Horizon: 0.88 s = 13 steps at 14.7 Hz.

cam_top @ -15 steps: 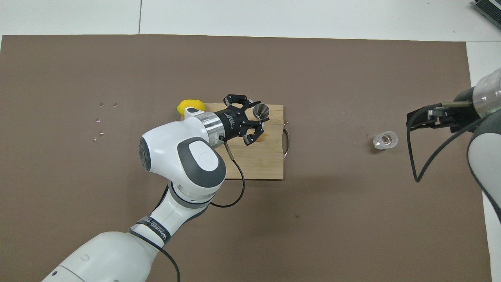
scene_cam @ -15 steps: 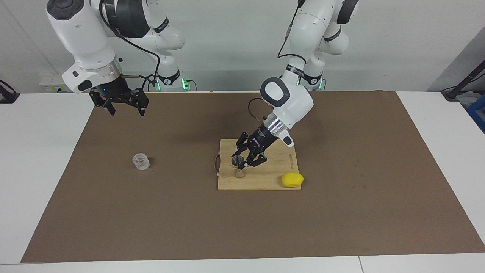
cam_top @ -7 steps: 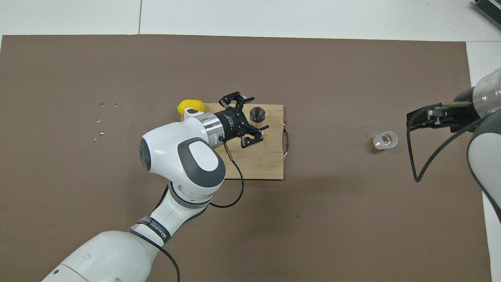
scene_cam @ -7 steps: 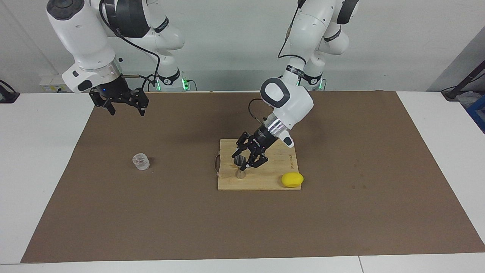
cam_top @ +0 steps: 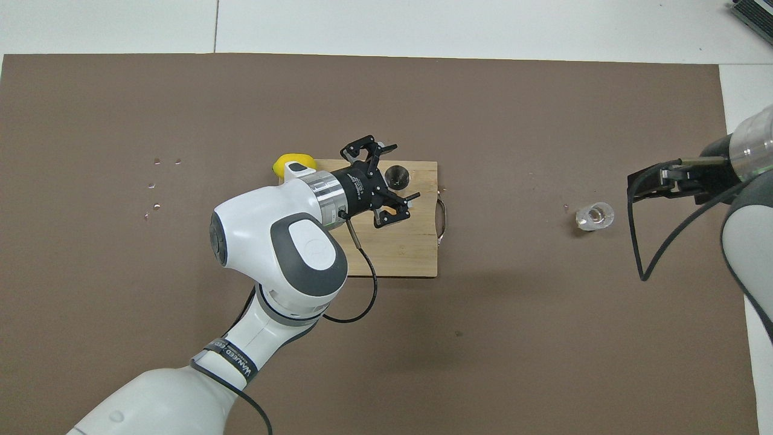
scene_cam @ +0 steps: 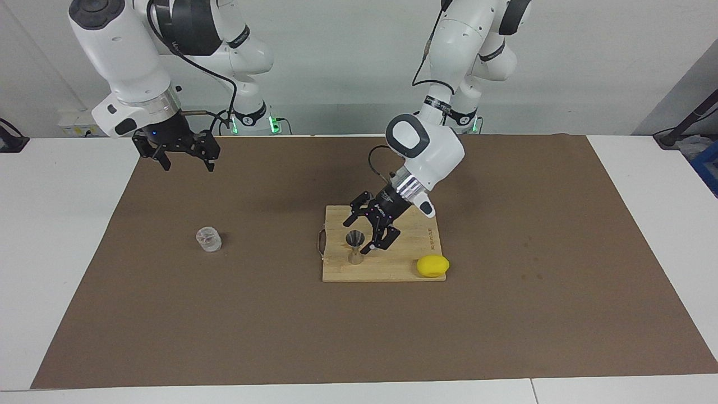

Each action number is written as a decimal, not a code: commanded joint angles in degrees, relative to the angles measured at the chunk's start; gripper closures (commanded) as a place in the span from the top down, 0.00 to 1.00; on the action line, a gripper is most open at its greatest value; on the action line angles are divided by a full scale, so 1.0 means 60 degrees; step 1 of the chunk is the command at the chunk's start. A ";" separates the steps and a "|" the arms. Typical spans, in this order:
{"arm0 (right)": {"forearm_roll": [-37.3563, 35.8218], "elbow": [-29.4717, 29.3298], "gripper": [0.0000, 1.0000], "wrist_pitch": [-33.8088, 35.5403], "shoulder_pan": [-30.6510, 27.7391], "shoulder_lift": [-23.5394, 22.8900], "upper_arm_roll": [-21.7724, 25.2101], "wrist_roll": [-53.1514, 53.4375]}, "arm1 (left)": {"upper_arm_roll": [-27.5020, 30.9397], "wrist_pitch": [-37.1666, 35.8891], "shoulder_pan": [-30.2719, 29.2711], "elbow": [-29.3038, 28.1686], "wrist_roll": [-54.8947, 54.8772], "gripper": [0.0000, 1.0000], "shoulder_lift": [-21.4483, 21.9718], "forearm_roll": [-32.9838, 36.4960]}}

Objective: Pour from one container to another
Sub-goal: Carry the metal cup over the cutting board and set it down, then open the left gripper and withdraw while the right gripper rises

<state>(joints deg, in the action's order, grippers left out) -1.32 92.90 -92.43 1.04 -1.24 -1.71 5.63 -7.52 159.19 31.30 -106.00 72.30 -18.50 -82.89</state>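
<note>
Table: white top (scene_cam: pixel 67 235), showing bare along its edges.
Mat: brown sheet (scene_cam: pixel 280 314) lying flat over most of the table.
Cutting board: wooden, with a handle (scene_cam: pixel 387 269), mid-mat.
Glass tumbler: clear (scene_cam: pixel 208 239), upright on the mat toward the right arm's end, well apart from the board.
Lemon: yellow (scene_cam: pixel 432 265), at the board's corner toward the left arm's end.

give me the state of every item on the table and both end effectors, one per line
small shiny steel hourglass jigger: upright on the board, free
small clear ribbed glass tumbler: upright on the brown mat, untouched
yellow lemon: resting at the board's corner
wooden cutting board: flat on the mat
left end effector: open, beside the jigger, over the board
right end effector: open, waiting above the mat
</note>
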 commanded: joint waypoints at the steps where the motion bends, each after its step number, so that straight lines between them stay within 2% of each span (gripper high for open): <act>1: 0.0089 0.0205 1.00 -0.0019 -0.0114 0.0191 -0.0037 0.0145 | 0.0227 -0.1112 -0.0074 -0.0819 0.0124 1.00 0.1206 0.0686; 2: 0.0074 0.0205 1.00 -0.0063 -0.0100 0.0191 -0.0037 0.0189 | 0.0242 -0.1624 -0.0423 -0.0820 0.0123 1.00 0.1353 0.1168; 5: 0.0089 0.0249 0.95 -0.0486 -0.0085 0.0177 -0.0037 0.0567 | 0.0257 -0.3134 -0.1609 -0.0674 0.0094 1.00 0.1530 0.3786; 9: 0.0161 0.0220 0.96 -0.0854 0.0178 0.0104 -0.0153 0.2921 | 0.0272 -0.3826 -0.3001 -0.0338 0.0123 1.00 0.1750 0.7784; 11: 0.0759 0.0234 0.96 -0.1306 0.0369 0.0030 -0.0168 0.4531 | 0.0272 -0.3827 -0.3616 -0.0191 0.0109 1.00 0.1779 0.9209; 13: 0.1374 0.0220 0.96 -0.1833 0.0617 -0.0174 -0.0183 0.6463 | 0.0257 -0.4030 -0.4189 0.0145 0.0211 1.00 0.1794 1.0164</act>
<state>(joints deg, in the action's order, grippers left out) 3.71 93.36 -100.11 3.77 -1.63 -2.74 34.99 -5.44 137.46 9.24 -106.60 72.86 -8.64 -27.16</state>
